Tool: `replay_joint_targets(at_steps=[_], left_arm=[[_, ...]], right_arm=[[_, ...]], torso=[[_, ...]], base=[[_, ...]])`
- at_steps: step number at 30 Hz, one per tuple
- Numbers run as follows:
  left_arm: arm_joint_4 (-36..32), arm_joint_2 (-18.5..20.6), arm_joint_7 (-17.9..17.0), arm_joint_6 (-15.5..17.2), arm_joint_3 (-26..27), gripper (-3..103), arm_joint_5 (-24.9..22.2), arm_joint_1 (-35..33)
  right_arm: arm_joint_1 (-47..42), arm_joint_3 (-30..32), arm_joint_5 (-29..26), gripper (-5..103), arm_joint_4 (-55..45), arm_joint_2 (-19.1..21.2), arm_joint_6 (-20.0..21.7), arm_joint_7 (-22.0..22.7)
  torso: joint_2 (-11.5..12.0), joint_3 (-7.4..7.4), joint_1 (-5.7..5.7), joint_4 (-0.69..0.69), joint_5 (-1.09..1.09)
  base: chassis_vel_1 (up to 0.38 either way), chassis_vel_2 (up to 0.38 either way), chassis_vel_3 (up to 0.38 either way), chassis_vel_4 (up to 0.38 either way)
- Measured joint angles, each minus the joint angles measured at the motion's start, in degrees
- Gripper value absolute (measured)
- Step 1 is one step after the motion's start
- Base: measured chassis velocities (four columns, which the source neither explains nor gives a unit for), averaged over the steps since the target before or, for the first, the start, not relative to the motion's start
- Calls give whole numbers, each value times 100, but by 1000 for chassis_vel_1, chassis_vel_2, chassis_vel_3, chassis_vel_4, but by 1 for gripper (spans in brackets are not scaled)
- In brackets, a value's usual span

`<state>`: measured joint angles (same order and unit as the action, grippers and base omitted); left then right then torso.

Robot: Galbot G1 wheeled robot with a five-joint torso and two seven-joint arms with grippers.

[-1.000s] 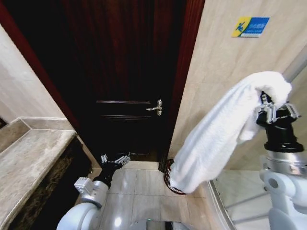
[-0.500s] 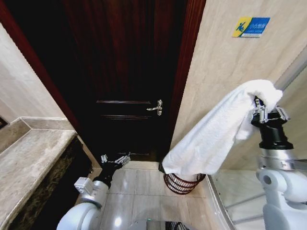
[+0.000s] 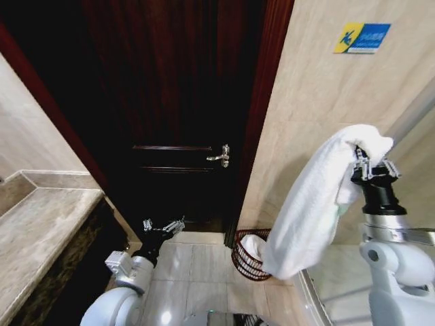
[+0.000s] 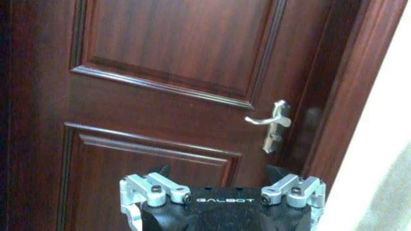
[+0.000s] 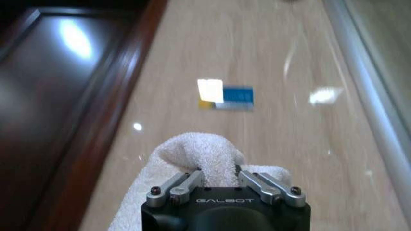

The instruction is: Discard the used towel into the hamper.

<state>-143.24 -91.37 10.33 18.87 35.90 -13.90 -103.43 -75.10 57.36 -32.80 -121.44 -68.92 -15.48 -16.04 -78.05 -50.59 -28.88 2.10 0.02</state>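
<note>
Much of the hamper (image 3: 246,259) is hidden: in the head view only its dark reddish-brown wire side and part of its rim are seen on the tiled floor (image 3: 197,268), in the corner between the dark wooden door (image 3: 170,102) and the beige tiled wall (image 3: 319,88), while the rest is covered by the white towel (image 3: 306,204). The towel's lower end is seen hanging outside the hamper, in front of its right side. The right gripper (image 3: 372,165) is raised high beside the wall, pointing upward on its black wrist, and its fingers are closed on the towel's upper fold, which is bunched over them; the same pinch is seen in the right wrist view, where the right gripper (image 5: 219,177) is clamped on the cloth below a blue and yellow wall sign (image 5: 226,95). The left gripper (image 3: 163,227) is held low near the foot of the door, facing it, with its fingers spread apart and nothing between them. In the left wrist view the fingertips of the left gripper (image 4: 218,180) are hard to make out against the dark panel under the silver door handle (image 4: 270,122).
</note>
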Motion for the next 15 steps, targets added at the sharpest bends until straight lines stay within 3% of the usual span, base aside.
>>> replay_joint_targets(at_steps=[15], left_arm=[[0,0,0,0,0,99,0,-2]], right_arm=[[30,-190,114,12,519,-280,-387,-196]], torso=[[-9,2,10,-1,-3]], base=[[-4,7,-3,-3]])
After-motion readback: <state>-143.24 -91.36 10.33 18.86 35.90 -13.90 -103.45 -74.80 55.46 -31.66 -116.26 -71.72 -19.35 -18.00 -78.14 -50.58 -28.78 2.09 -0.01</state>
